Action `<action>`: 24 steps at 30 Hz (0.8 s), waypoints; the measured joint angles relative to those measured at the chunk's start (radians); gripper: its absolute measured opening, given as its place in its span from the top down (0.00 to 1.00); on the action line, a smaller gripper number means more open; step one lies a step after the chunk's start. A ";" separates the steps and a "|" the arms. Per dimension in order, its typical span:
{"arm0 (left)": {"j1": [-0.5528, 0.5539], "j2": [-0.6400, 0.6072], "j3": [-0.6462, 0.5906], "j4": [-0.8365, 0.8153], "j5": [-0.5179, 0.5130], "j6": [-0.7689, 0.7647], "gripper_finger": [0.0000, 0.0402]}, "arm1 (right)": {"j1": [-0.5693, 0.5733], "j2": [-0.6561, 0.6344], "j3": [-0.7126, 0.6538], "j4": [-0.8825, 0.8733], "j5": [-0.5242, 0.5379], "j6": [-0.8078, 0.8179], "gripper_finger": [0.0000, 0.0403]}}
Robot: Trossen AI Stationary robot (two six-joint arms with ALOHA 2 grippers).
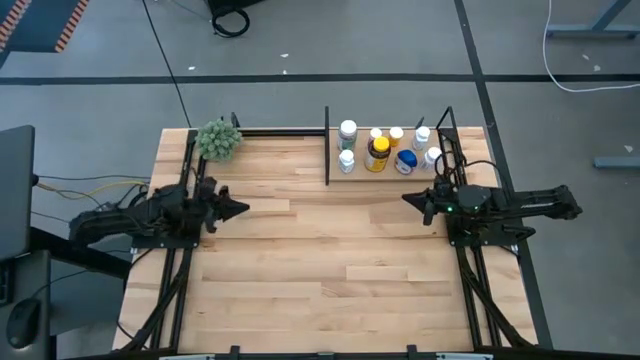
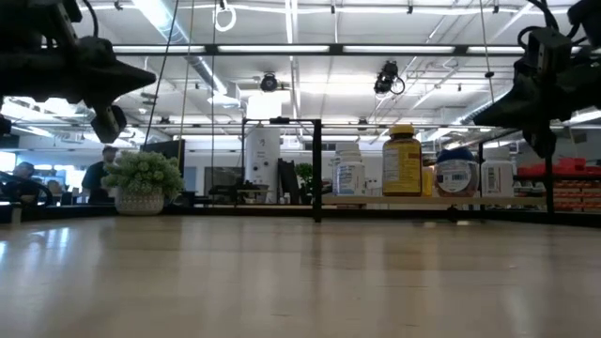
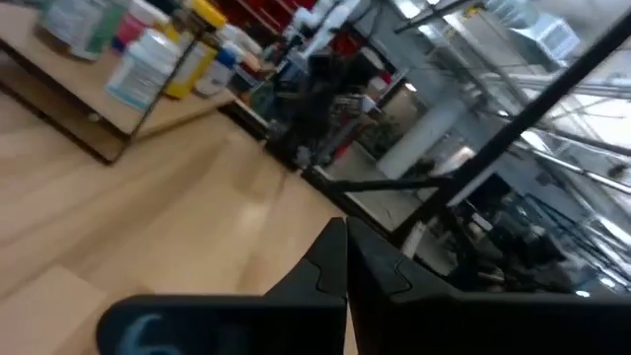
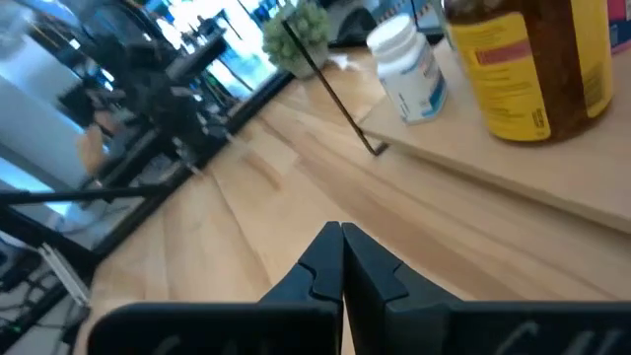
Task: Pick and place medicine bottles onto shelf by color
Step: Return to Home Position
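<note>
Your left end effector (image 1: 240,209) and right end effector (image 1: 408,199) hang above the desk (image 1: 320,270), each pressed together and empty. The medicine bottles (image 1: 378,152) stand on the shelf (image 1: 362,173) near the right arm, perhaps eight; they overlap.

tabletop (image 1: 330,260) pale wood planks, smooth, slight sheen. shelf (image 1: 358,177) light wood, thin black metal rods (image 1: 327,150). amber bottle (image 1: 377,153) glossy plastic
</note>
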 joint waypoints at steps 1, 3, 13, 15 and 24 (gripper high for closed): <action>0.006 0.001 0.001 -0.009 -0.003 0.004 1.00 | 0.001 -0.022 -0.007 0.000 0.004 0.002 0.99; 0.011 0.023 0.004 -0.015 0.010 0.008 1.00 | 0.002 -0.055 -0.021 -0.001 0.013 0.010 0.99; 0.010 0.023 0.004 -0.019 -0.024 0.427 0.99 | 0.008 -0.031 -0.028 0.003 -0.063 -0.125 0.99; 0.009 0.023 0.004 -0.012 -0.020 0.569 0.97 | 0.008 -0.013 -0.028 0.002 -0.142 -0.206 0.99; 0.009 0.023 0.001 0.007 -0.018 0.755 0.92 | 0.008 0.072 -0.030 0.065 -0.196 -0.348 0.98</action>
